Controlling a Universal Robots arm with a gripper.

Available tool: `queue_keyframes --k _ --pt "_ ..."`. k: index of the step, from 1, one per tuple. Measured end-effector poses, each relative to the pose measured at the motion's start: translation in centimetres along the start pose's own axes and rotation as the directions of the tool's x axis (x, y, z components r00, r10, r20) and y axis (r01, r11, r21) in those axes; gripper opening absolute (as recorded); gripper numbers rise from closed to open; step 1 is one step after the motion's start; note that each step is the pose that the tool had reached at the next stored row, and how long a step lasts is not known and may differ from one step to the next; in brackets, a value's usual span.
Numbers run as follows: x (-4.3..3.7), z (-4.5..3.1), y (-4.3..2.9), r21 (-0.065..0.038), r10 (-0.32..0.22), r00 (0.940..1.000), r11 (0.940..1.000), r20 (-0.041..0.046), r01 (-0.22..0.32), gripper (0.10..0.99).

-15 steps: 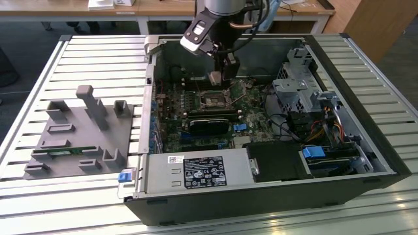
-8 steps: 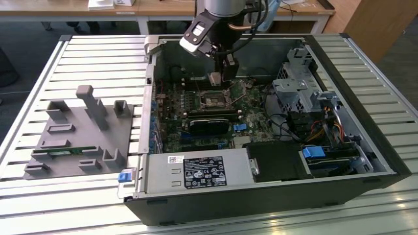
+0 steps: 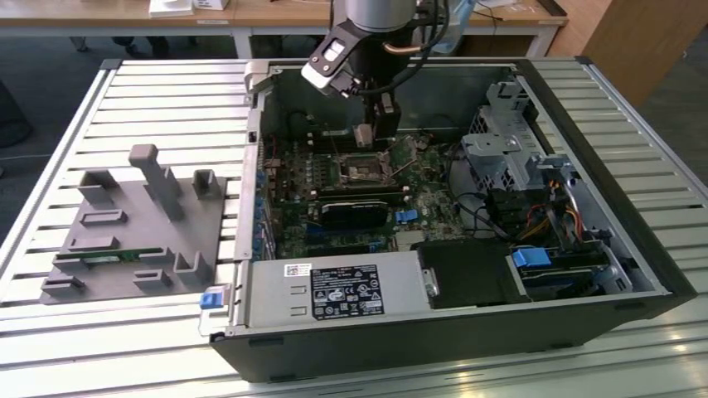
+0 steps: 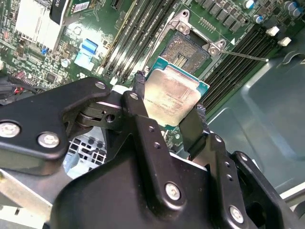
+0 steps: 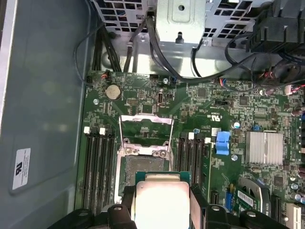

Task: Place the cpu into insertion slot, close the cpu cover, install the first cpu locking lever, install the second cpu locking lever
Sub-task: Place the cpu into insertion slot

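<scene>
The cpu [image 4: 174, 95] is a thin square chip with a dull silvery top. My gripper [image 4: 169, 98] is shut on it, one black finger [image 4: 138, 86] on each of two opposite edges. It hangs just above the motherboard, close beside the bare insertion slot [image 4: 183, 50]. In the first wrist view the cpu [image 5: 162, 202] overlaps the near edge of the slot [image 5: 143, 167], and the cpu cover [image 5: 145, 131] stands swung up at the slot's far side. A thin lever rod [image 4: 243, 56] sticks out from the socket. In the exterior view my gripper [image 3: 369, 137] hovers over the socket [image 3: 363, 170].
The open computer case [image 3: 619, 249] walls in the board. Memory slots [image 5: 97, 167] flank the socket on both sides. A drive cage with cables [image 3: 503, 157], a power supply [image 3: 332, 292] and a heatsink [image 5: 264, 148] stand nearby. A grey fixture [image 3: 133, 224] lies outside at the exterior view's left.
</scene>
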State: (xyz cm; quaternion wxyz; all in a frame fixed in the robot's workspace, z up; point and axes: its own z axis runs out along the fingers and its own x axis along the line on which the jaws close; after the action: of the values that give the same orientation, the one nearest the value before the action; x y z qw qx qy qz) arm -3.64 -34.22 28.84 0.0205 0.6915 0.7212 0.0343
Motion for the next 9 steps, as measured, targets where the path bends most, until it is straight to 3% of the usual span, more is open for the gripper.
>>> queue_keyframes --k 9 --pt "-0.01 0.54 -0.04 0.0 0.0 1.0 1.0 0.0 0.0 0.537"
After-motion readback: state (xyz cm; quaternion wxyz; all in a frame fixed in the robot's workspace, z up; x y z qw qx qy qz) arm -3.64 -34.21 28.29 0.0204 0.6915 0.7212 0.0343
